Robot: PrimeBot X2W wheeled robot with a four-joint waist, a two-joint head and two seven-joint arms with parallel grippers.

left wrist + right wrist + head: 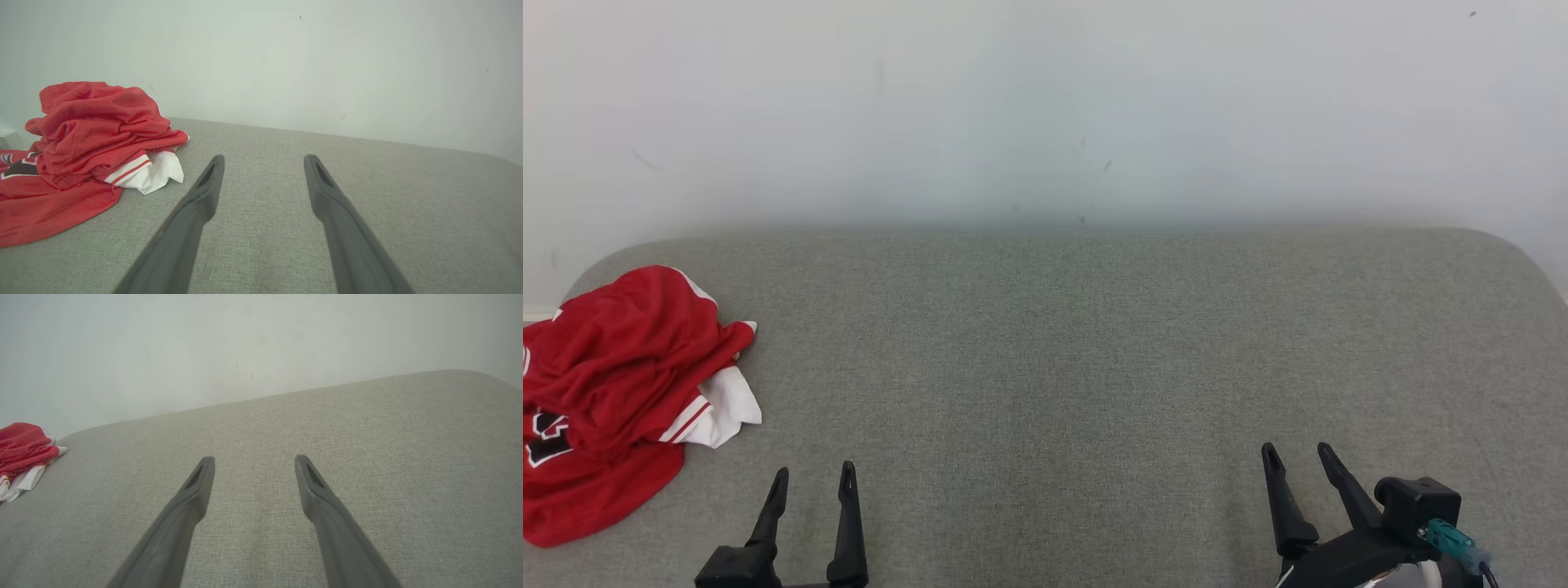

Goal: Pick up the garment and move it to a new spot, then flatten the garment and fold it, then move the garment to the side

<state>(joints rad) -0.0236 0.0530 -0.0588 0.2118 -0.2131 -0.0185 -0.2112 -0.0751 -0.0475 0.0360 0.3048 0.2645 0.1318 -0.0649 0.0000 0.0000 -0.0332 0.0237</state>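
Red mesh garment [613,392] sits bunched at far left of the grey cushion [1094,343], w/ white trim poking out. Left gripper [813,482] near it, right gripper [1298,457] well apart; both wide open, nothing held, prob. parked pre-pickup. Left arm looks the obvious one to reach.

There is one garment [621,384] (a crumpled red jersey with white trim). Two grippers, the left gripper [815,469] and the right gripper [1296,447], have two dark fingers [849,523] each. One grey fabric surface [1078,367] lies beneath.

Grey fabric surface [1078,367] — pale wall [1045,106].
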